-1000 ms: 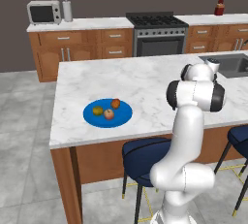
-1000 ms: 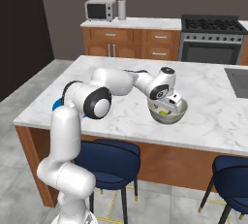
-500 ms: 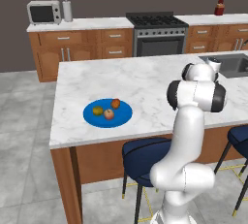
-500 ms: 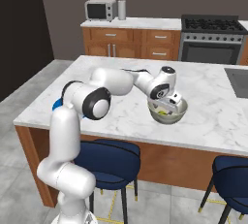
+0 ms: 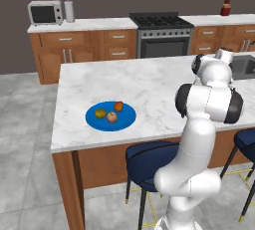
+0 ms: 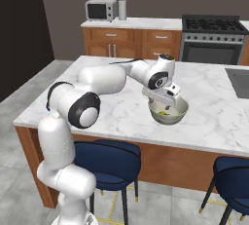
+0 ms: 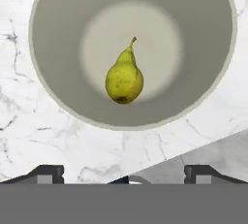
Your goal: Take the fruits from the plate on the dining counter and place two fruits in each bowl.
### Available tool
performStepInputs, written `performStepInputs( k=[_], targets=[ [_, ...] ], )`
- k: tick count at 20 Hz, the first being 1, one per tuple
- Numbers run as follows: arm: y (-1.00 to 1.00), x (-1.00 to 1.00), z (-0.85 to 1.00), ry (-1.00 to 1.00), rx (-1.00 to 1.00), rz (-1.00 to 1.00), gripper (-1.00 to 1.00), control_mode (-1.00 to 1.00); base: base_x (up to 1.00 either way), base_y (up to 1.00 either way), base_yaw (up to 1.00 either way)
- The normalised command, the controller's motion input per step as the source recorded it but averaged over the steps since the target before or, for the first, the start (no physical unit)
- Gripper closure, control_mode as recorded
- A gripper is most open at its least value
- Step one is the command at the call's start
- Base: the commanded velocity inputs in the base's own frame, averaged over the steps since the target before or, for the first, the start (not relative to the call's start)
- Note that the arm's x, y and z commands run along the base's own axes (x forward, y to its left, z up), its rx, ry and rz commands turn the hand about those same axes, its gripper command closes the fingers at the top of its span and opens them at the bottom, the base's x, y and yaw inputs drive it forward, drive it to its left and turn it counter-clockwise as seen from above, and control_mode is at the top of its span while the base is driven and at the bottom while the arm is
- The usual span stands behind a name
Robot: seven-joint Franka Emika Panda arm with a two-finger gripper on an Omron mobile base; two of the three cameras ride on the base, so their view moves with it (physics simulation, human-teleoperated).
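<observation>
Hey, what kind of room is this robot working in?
A home kitchen, by the look of it: a stove and microwave along the wall cabinets, and a marble dining counter with blue stools.

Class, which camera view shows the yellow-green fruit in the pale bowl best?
The hand view: it looks straight down into the pale bowl, showing the whole yellow-green fruit, stem included. The right base view gives a small glimpse below the hand. In the left base view the arm blocks it.

Even, soft light from above, bright on the white tabletop (image 5: 149,82) and dimmer on the grey back wall; shadows faint, a soft one under the stools (image 6: 104,158); no glare; rendered edges slightly soft; the hand view's bowl (image 7: 58,87) looks a little blurred.
</observation>
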Motion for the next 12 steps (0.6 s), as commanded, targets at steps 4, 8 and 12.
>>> performStepInputs(
  k=[4, 8, 12],
  targets=[
    [0.77, -0.77, 0.75, 0.03, 0.0, 0.0, -1.0, -1.0, 0.0, 0.0, 0.0],
    [0.85, -0.39, 0.89, -0.02, -0.01, 0.0, -1.0, -1.0, 0.0, 0.0, 0.0],
    [0.96, -0.03, 0.79, -0.03, 0.0, 0.01, -1.0, -1.0, 0.0, 0.0, 0.0]
  ],
)
